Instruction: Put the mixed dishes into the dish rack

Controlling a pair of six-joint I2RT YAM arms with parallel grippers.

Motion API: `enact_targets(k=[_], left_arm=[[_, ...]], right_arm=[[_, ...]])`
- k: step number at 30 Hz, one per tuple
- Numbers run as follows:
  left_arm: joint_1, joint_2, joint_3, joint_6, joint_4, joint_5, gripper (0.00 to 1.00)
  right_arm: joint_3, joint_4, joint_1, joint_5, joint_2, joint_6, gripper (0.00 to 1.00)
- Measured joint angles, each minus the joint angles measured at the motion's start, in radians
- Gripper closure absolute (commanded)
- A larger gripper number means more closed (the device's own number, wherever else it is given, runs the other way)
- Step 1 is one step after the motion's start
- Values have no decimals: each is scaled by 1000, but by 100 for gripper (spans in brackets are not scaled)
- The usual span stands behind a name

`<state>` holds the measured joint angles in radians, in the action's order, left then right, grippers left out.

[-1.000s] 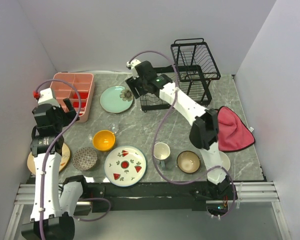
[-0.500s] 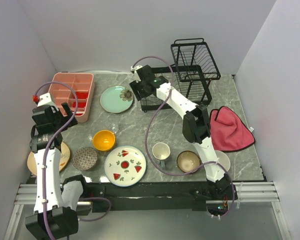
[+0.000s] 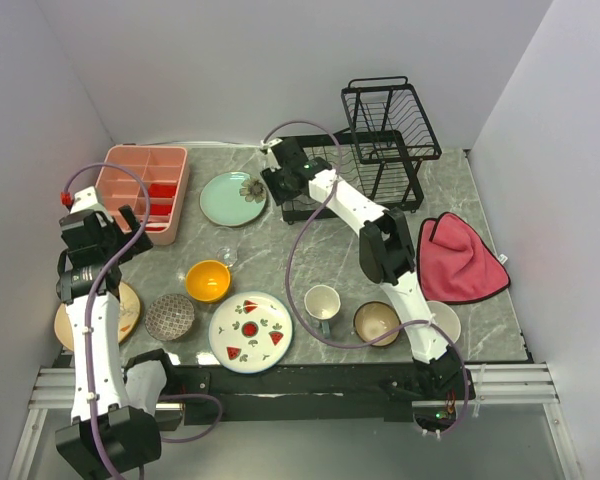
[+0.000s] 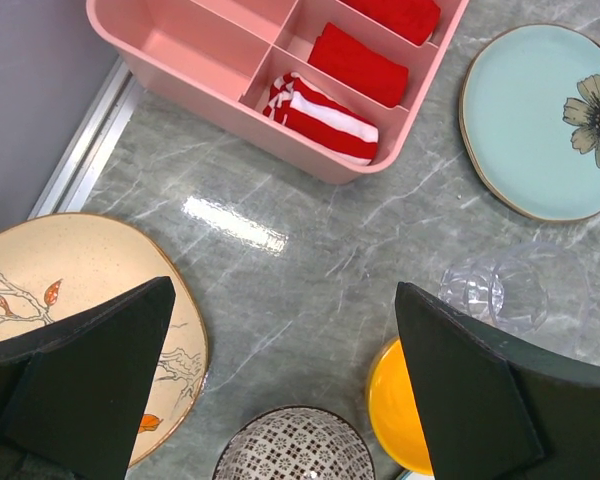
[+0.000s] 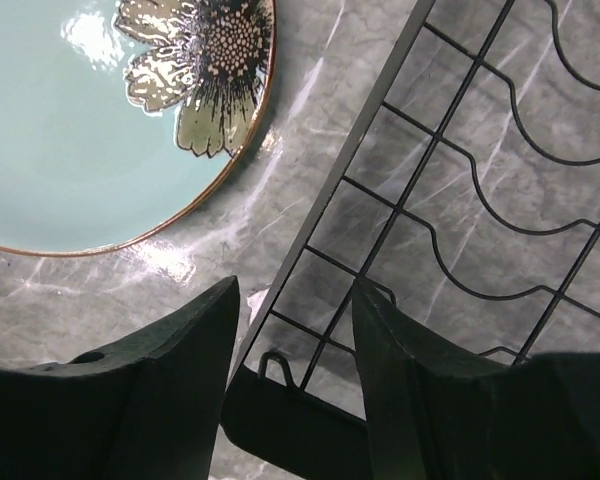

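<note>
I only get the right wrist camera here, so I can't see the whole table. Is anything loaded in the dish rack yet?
Observer: From the top view, the dish rack shows no dishes in its upper basket. The arm hides part of the lower tray.
Operator: Where's the left claw?
Observer: The left claw is open and empty, hanging above the gap between the tan plate and the orange bowl.
Operator: Any glassware out?
Observer: Yes, a clear glass sits between the orange bowl and the mint floral plate.
</note>
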<state>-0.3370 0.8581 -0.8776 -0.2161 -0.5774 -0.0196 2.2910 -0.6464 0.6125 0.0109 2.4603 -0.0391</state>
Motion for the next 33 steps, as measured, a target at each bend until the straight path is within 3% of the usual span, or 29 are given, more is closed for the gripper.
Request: enact_targets(k=[2, 6, 10, 11, 19, 33], left_arm=[[0, 1, 0, -5, -4, -5, 0], [0, 1, 0, -9, -11, -11, 0], [0, -4, 0, -11, -11, -18, 1], [0, -7, 0, -12, -11, -20, 1], [2, -42, 0, -3, -13, -39, 1], [77, -78, 34, 78, 14, -68, 0]], right_arm=[[0, -3, 0, -1, 2, 3, 51], [-1, 3, 0, -10, 2, 21, 87], [-39, 34, 8, 6, -13, 47, 89], [-66, 54, 7, 6, -26, 54, 99], [-181, 97, 7, 7, -93, 44, 100], [-881, 20, 23, -34, -605, -135, 100]])
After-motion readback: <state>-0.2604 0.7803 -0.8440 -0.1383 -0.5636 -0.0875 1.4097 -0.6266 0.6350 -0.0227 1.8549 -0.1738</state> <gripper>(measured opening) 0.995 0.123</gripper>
